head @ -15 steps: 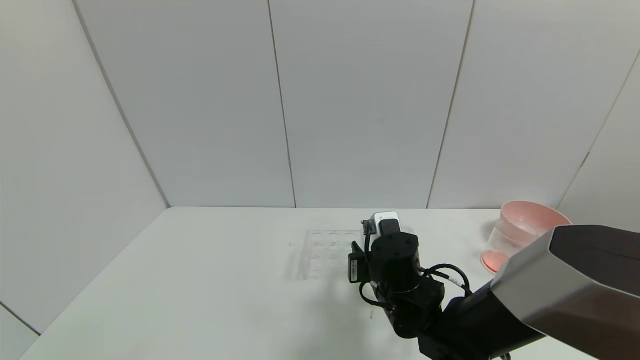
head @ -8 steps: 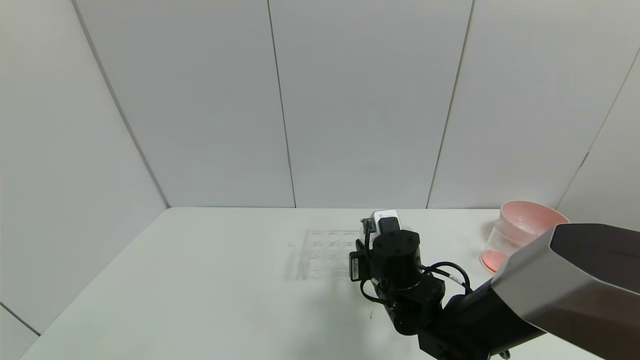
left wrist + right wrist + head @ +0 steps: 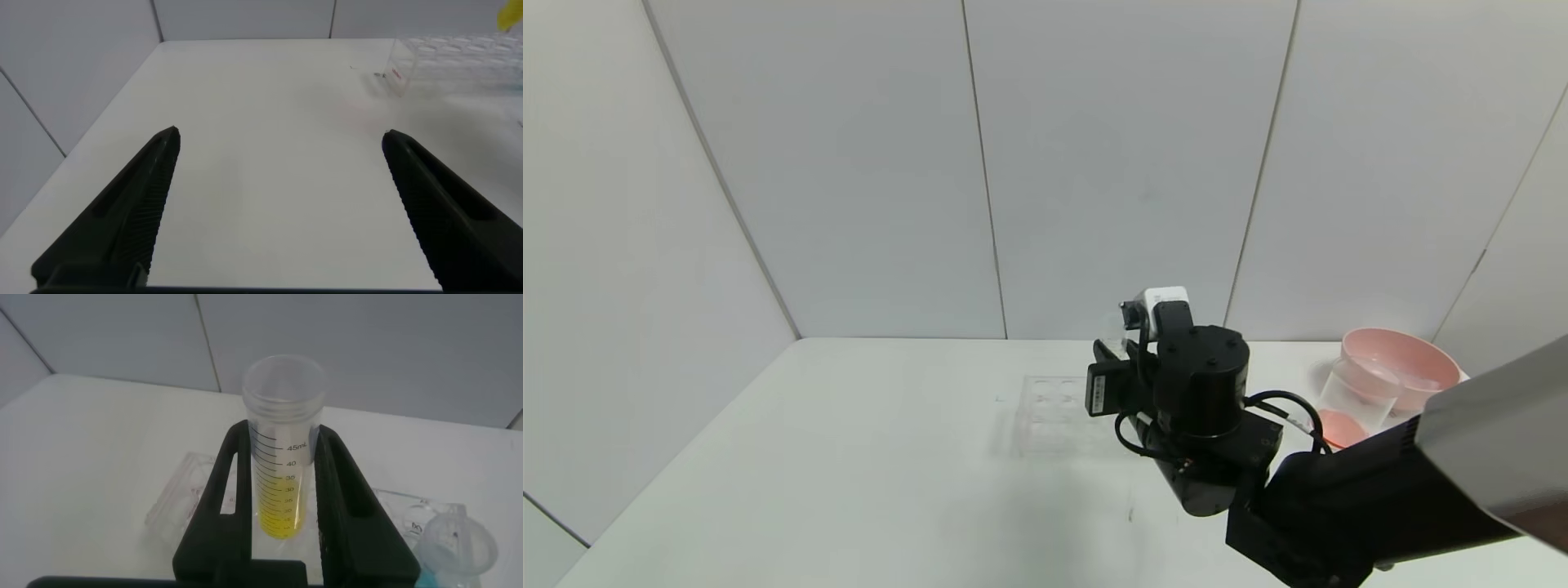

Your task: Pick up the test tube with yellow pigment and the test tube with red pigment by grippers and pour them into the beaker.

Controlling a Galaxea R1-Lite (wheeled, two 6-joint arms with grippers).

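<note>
My right gripper [image 3: 283, 433] is shut on the test tube with yellow pigment [image 3: 282, 469], which stands upright between the fingers and is lifted clear of the tube rack [image 3: 184, 498]. In the head view the right gripper [image 3: 1115, 363] hangs above the rack's right end [image 3: 1049, 404]. The beaker [image 3: 1356, 392] stands at the far right against the pink bowl, with a reddish tint at its bottom. The test tube with red pigment is out of view. My left gripper [image 3: 279, 135] is open and empty, high over bare table, away from the rack [image 3: 458, 57].
A pink bowl [image 3: 1405, 367] stands behind the beaker at the table's right edge. A tube with blue liquid [image 3: 453, 547] sits in the rack beside the lifted tube. White walls close off the table's back and left.
My right gripper has risen from the rack with the yellow tube and shifted a little to the right. The rack and the beaker have stayed put.
</note>
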